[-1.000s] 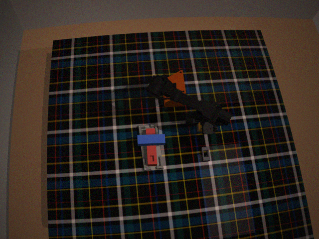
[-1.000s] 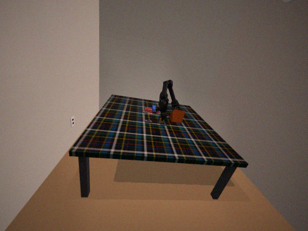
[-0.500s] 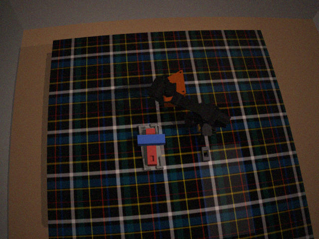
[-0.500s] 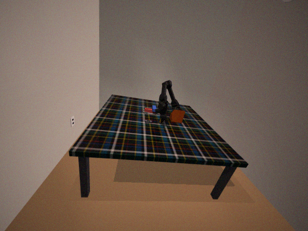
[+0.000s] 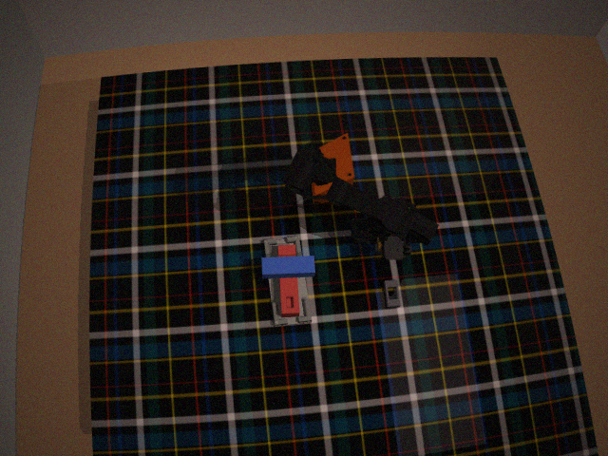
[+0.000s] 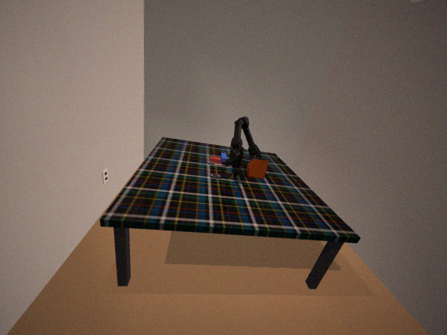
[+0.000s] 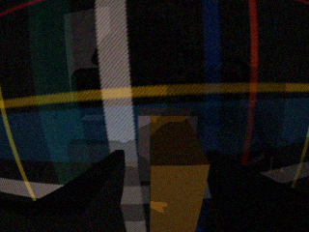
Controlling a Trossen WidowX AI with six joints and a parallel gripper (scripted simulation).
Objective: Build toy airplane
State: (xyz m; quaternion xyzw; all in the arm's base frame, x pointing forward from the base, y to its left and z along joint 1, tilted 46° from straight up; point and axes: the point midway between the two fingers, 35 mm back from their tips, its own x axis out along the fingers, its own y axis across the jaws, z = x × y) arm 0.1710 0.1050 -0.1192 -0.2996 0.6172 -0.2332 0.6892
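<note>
The red fuselage (image 5: 288, 289) (image 6: 215, 159) lies in the grey cradle (image 5: 308, 313). The blue wing (image 5: 288, 267) (image 6: 224, 156) sits across the top of the fuselage, and the small socket near the tail is empty. The yellow-orange tail fin (image 7: 178, 198) stands upright away from the cradle; a sliver of it shows in the top view. My gripper (image 5: 380, 243) (image 6: 236, 176) (image 7: 165, 159) is low around the fin, partly open. The right finger is close against the fin; a gap shows on the left finger's side. The fin's base is hard to make out.
A small grey block with a hole (image 5: 392, 283) (image 6: 215, 175) stands in front of the gripper. A faint bluish rectangle (image 5: 437, 372) lies on the plaid table top beyond it. The orange robot base (image 5: 345, 164) (image 6: 257, 168) is behind the gripper.
</note>
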